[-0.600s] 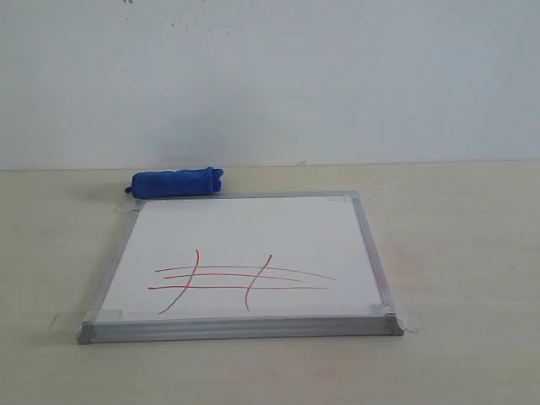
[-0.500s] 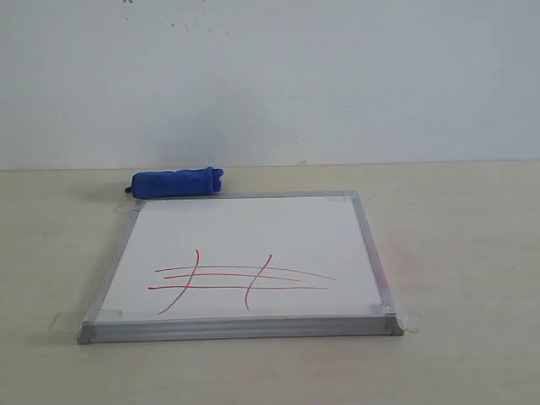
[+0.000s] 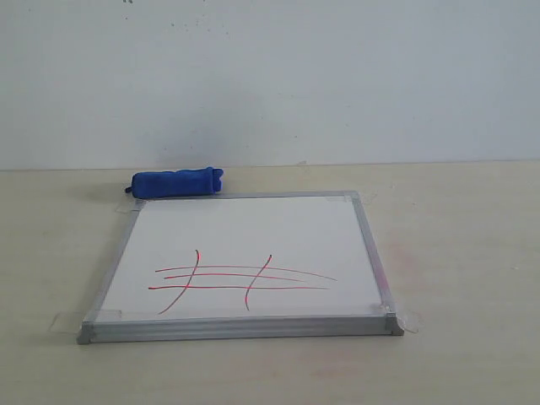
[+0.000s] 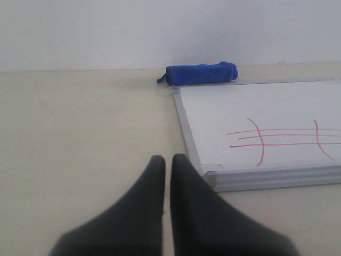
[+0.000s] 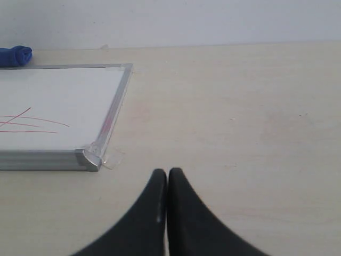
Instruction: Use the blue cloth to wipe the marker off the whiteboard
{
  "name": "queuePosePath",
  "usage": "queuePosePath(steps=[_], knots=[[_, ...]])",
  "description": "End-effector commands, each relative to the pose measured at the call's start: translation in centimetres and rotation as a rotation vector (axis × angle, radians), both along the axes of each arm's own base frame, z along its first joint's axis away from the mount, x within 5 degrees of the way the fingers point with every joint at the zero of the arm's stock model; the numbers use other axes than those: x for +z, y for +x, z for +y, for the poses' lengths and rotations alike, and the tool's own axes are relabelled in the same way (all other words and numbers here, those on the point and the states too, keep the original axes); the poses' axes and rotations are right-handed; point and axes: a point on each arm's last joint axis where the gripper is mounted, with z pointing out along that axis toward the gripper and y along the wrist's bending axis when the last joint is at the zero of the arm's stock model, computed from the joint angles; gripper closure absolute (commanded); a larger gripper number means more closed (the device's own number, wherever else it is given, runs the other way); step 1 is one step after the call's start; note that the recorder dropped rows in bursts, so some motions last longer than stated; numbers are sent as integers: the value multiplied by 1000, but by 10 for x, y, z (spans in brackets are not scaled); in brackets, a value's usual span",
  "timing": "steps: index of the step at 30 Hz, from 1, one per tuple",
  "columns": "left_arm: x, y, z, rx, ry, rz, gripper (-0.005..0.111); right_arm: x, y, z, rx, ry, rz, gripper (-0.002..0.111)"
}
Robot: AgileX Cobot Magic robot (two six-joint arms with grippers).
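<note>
The whiteboard (image 3: 245,245) lies flat on the table, silver frame taped down at the corners. Red marker (image 3: 240,278) lines form a hash shape on its near half. The blue cloth (image 3: 177,182) lies rolled just behind the board's far left corner. No gripper shows in the exterior view. In the left wrist view my left gripper (image 4: 168,160) is shut and empty, beside the board's near left corner (image 4: 213,173), with the blue cloth (image 4: 200,73) far ahead and the marker (image 4: 282,137) lines to one side. My right gripper (image 5: 168,173) is shut and empty, near the whiteboard (image 5: 58,101) corner.
A pale wooden table (image 3: 456,253) carries everything, and a plain white wall (image 3: 270,76) rises behind it. Clear tape tabs (image 5: 113,158) stick out from the board's corners onto the tabletop.
</note>
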Motion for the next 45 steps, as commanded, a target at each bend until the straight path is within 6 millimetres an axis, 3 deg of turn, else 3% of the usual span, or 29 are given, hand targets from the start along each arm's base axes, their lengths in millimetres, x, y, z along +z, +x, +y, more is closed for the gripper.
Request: queuePosePath(steps=[1,20,35,39,42,45], knots=[[-1,0,0,2,-5,3,103,1,0,0,-3,0,-14,108],[1,0,1,1,28,-24,103,1,0,0,-3,0,-14,108],[46,-2,2,21,63,-520,103,1,0,0,-3,0,-12,108],[51,-3,2,21,48,-547,103,1,0,0,-3,0,-12,108],[67,-6,1,21,50,-573,103,1,0,0,-3,0,-12,108],[87,-2,1,17,44,-486,103,1,0,0,-3,0,-12,108]])
